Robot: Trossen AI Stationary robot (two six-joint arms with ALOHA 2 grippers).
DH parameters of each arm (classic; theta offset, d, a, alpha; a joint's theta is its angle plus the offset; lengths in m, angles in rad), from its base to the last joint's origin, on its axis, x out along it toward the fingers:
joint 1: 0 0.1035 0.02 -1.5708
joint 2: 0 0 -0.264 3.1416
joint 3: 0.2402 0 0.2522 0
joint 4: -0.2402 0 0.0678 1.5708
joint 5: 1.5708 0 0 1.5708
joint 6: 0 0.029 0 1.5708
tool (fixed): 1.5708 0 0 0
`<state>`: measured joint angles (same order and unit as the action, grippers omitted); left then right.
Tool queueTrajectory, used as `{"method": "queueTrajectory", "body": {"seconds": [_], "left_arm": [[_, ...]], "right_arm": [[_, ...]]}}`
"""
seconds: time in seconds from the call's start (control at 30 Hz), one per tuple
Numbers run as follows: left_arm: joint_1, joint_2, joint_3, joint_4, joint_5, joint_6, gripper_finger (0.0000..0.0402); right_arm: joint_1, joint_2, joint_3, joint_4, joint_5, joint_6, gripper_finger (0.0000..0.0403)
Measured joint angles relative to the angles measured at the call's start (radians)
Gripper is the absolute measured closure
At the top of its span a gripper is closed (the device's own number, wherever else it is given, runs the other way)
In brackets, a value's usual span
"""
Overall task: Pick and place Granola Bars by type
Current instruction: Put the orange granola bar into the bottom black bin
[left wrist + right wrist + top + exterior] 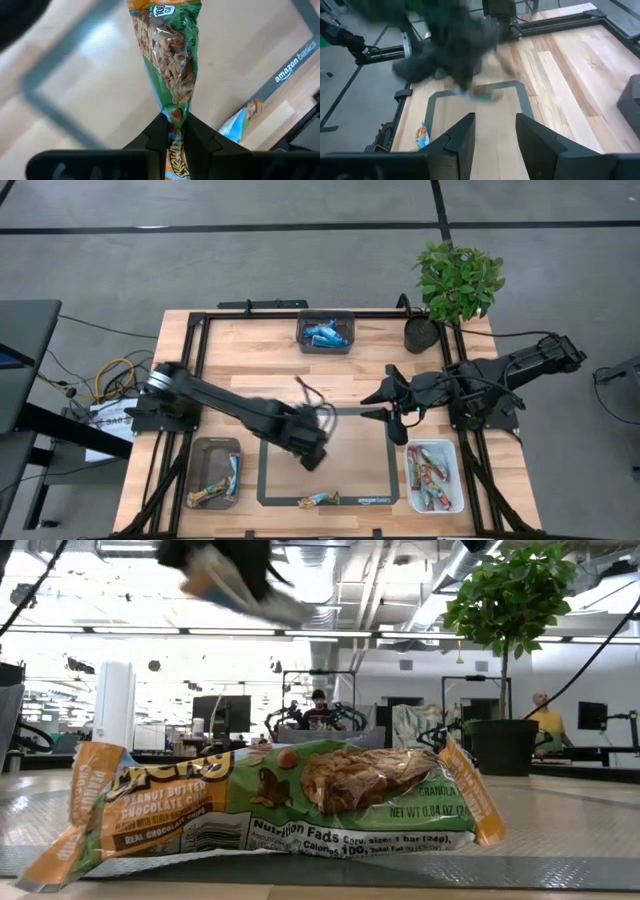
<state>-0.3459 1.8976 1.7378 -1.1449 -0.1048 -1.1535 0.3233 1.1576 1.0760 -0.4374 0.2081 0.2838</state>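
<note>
Gripping a green-and-orange granola bar [170,65] with the left gripper [172,131], fingers pinching one end of the wrapper while the rest is dangling over the marked mat [262,480] at table centre. In the high view the left gripper [312,452] is sitting over the mat's left part. A second bar of what looks like the same type [320,499] is lying on the mat's front edge, the one filling the low view [270,802].

The right gripper [494,131] is waiting near the mat's right side, fingers spread, holding nothing.

Trays: the left tray [198,450] is holding what look like matching green/orange bars [213,488], the back tray [303,320] blue ones [326,336], the right tray [410,480] red multicoloured ones [432,475]. So my read is this bar is going left.

Doing it well:
- The pinch is only on the wrapper's end, so the bar is likely swinging; moving slowly and avoiding quick wrist turns.
- Carrying it high enough to be clearing the tray wall.
- Lowering until the hanging end is touching inside the tray before opening, so it isn't draping over the rim.
- Laying it along the tray's long axis beside the others.
</note>
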Motion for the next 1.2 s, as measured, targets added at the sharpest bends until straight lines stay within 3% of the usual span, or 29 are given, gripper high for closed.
{"method": "queueTrajectory", "body": {"seconds": [0.17, 0.3, 0.43, 0.6, 0.77, 1.0, 1.2], "left_arm": [[-0.046, -0.166, -0.007, -0.243, -0.104, -0.171, 0.0369], [-0.11, -0.25, -0.012, -0.442, -0.076, -0.366, 0.0369], [-0.171, -0.33, -0.08, -0.389, 0.001, -0.481, 0.0369], [-0.254, -0.335, -0.199, -0.42, 0.153, -0.671, 0.037], [-0.315, -0.334, -0.365, -0.246, 0.281, -0.754, 0.037], [-0.339, -0.33, -0.508, -0.111, 0.279, -0.843, 0.0366], [-0.339, -0.327, -0.513, -0.109, 0.279, -0.774, 0.0319]], "right_arm": [[0.0, 0.0, 0.0, 0.036, 0.0, -0.068, 0.0271], [0.0, 0.0, 0.0, 0.091, 0.0, -0.113, 0.0271], [-0.011, 0.0, 0.0, 0.108, 0.0, -0.128, 0.0271], [-0.027, 0.0, 0.0, 0.111, 0.001, -0.128, 0.0271], [-0.037, 0.0, 0.0, 0.118, 0.0, -0.128, 0.0271], [-0.039, 0.0, 0.0, 0.136, 0.0, -0.135, 0.0271], [-0.039, 0.0, 0.0, 0.133, 0.0, -0.135, 0.0271]]}}
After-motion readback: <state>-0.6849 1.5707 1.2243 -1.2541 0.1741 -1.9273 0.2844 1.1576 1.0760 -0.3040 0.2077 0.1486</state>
